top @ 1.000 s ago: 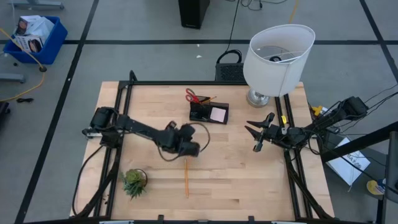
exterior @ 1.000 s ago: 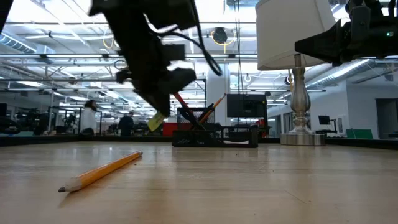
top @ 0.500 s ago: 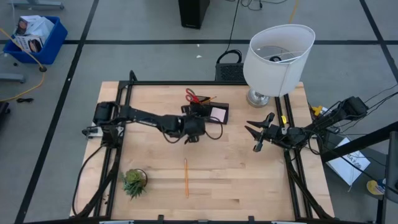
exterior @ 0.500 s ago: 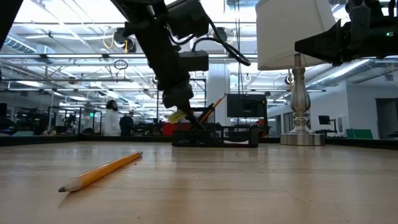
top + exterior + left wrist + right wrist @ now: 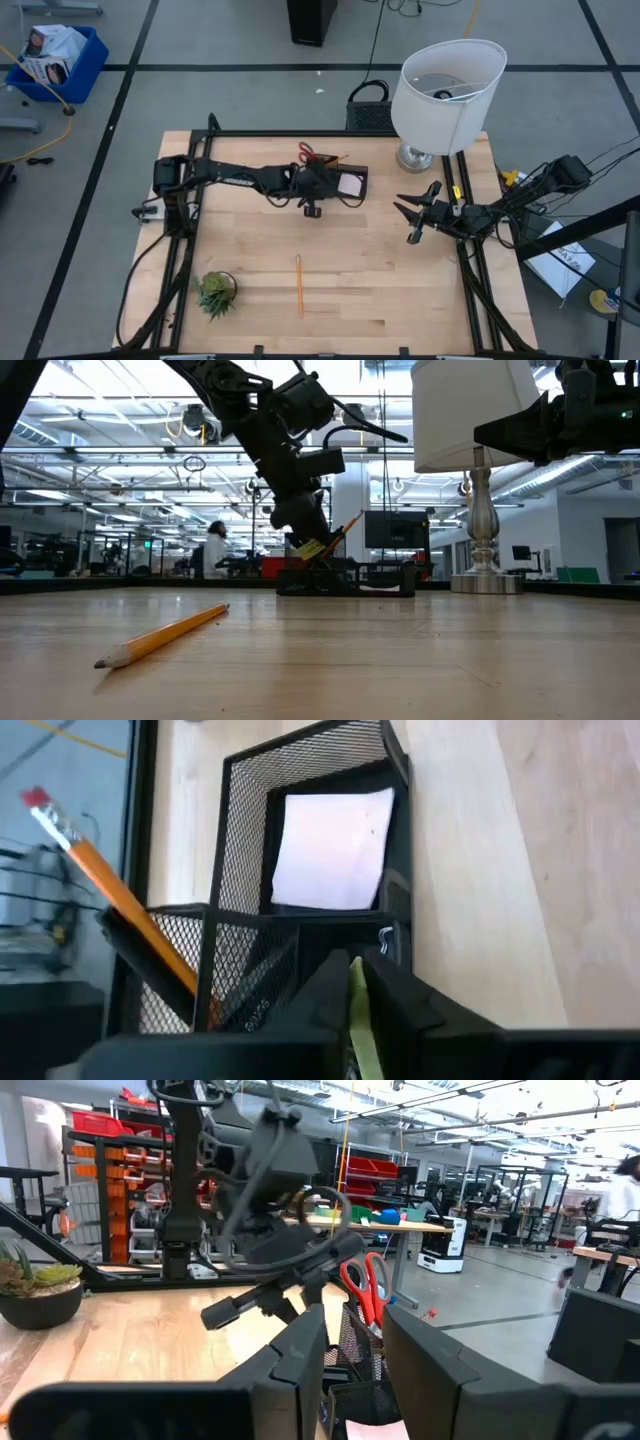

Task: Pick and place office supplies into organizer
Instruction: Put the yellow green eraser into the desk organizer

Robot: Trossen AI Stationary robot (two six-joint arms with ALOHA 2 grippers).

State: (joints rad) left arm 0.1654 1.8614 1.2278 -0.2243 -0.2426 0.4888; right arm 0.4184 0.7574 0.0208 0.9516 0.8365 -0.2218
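The wooden tabletop (image 5: 400, 270) carries a white-shaded lamp (image 5: 446, 92) at its far right corner, and the black mesh organizer (image 5: 337, 181) sits near the middle of the far edge with red-handled scissors (image 5: 309, 154) and an orange pencil (image 5: 120, 895) already standing in its tall cup and a pale sticky-note pad (image 5: 331, 848) in its low tray. The left gripper (image 5: 311, 188) hangs right over the organizer's near side, jaws closed on a thin yellow-green item (image 5: 357, 1012) whose kind I cannot tell, pointing down toward the compartments. The right gripper (image 5: 414, 217) waits well to the right, jaws spread and empty. A loose pencil (image 5: 299, 286) lies on the tabletop nearer the front edge, its long axis running front to back, nearer the left arm.
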